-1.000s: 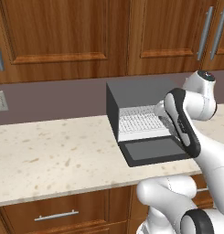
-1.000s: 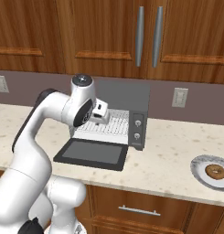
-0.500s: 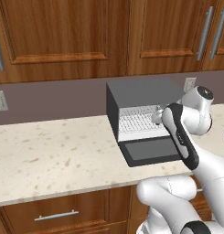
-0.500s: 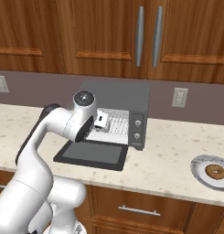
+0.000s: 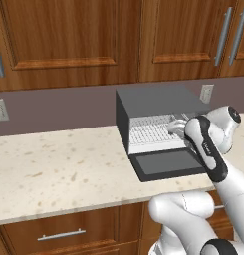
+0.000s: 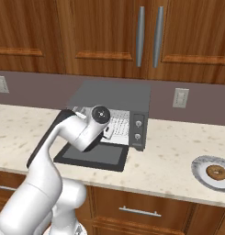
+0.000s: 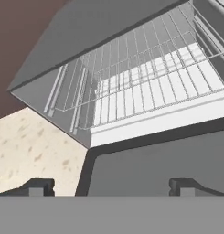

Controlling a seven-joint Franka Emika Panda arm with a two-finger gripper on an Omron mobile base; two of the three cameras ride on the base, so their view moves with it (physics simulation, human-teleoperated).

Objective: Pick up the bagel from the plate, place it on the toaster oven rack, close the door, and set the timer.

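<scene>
The bagel [image 6: 217, 172] lies on a grey plate [image 6: 197, 165] at the counter's far right, well away from the arm. The toaster oven [image 6: 115, 94] [image 5: 158, 98] stands against the back wall. Its door [image 6: 92, 154] [image 5: 169, 163] [image 7: 163, 167] is folded down flat on the counter. Inside, the toaster oven rack [image 7: 131, 84] [image 5: 149, 133] [image 6: 119, 125] is bare. My gripper [image 7: 111, 186] hovers over the lowered door just in front of the oven's mouth. It is open with nothing between its fingers. In the left base view the gripper [image 5: 176, 127] sits at the right part of the opening.
Two knobs [image 6: 138, 129] sit on the oven's front right panel. Wooden wall cabinets [image 6: 132, 32] hang above. A wall outlet [image 6: 180, 97] is right of the oven. Bare speckled counter [image 5: 59, 164] stretches to the oven's left, and more counter [image 6: 166, 160] lies between oven and plate.
The arm's wrist has dropped lower and moved a little toward the oven's front. The gripper stayed open, and the bagel has not moved.
</scene>
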